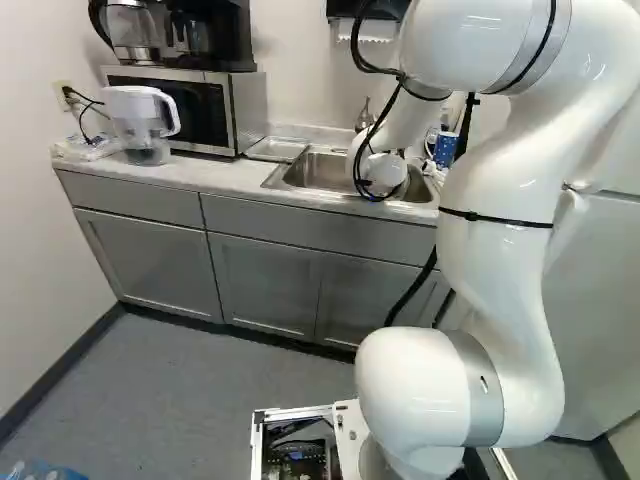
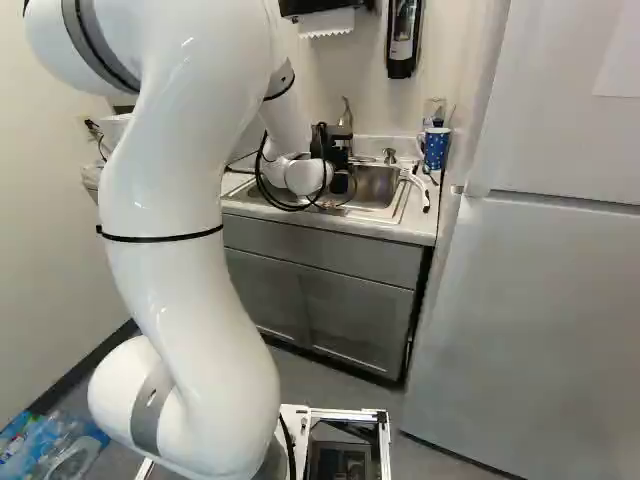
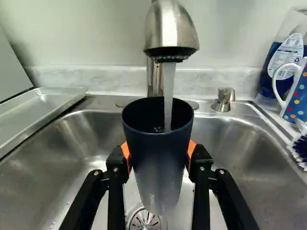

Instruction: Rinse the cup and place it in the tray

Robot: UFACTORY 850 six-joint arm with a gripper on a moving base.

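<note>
grey cabinets run under a pale marbled countertop, and a stainless steel sink is set into it. from where i sit, the white arm blocks my left base view of the black two-finger gripper with orange pads, and only a small dark part of it shows in the right base view. the wrist view settles it: the gripper is clamped on the tall, tapering, dark blue cup, one pad to each side, though the cup hides part of both pads. i have the cup upright in the sink area, under the brushed metal faucet, with water running into its mouth. its dark inside is hard to read, so i can't tell how full it is; its base covers part of the drain.

beside the sink lies the shallow metal tray, cut off in the wrist view. past it on the counter stand a steel microwave and a white-and-clear pitcher.
</note>
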